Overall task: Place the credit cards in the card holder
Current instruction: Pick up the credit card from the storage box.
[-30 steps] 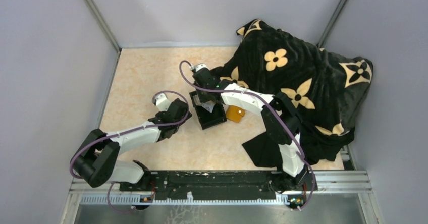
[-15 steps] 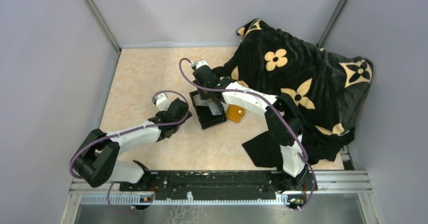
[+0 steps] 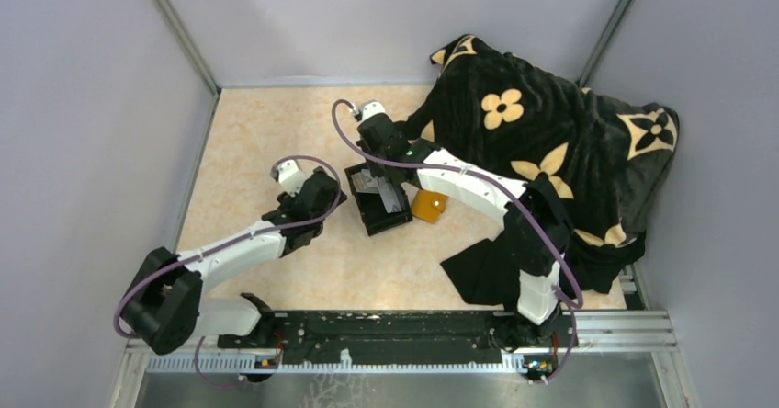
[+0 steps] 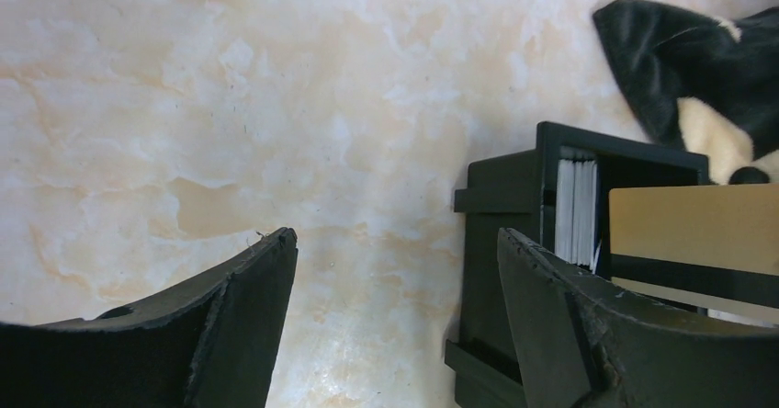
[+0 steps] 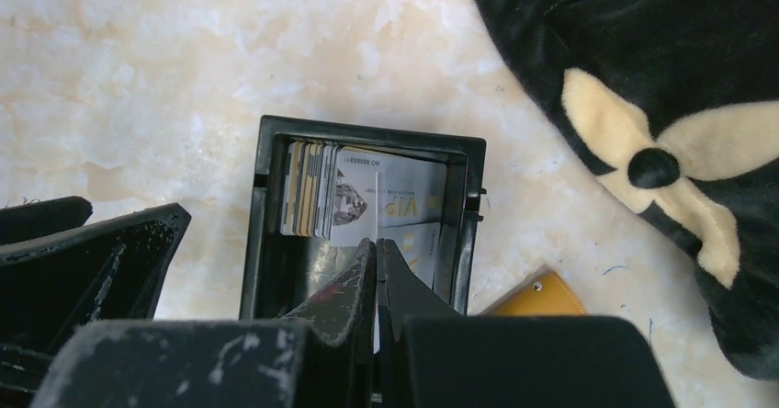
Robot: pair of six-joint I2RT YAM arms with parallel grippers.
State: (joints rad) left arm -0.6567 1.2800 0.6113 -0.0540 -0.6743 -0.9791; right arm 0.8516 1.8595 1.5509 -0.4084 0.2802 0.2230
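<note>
Left arm stretched low over the table (image 3: 257,132); left gripper (image 4: 397,235) spread wide, empty, just left of the black box (image 5: 367,132). Right arm reaches over the box; right gripper (image 5: 377,247) pinches a golden-tan card (image 4: 694,229) edgewise above the stacked credit cards (image 5: 308,201). Card holder (image 5: 542,300) lies flat just right of the box.

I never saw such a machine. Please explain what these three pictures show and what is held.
A robot's left arm and right arm are bolted to a table. One picture looks down from above; the other two come from a camera on each wrist. On the table lie a black box with cards standing inside, an orange card holder and a flowered blanket. The right gripper is shut on one thin card over the box. The left gripper is open and empty.
</note>
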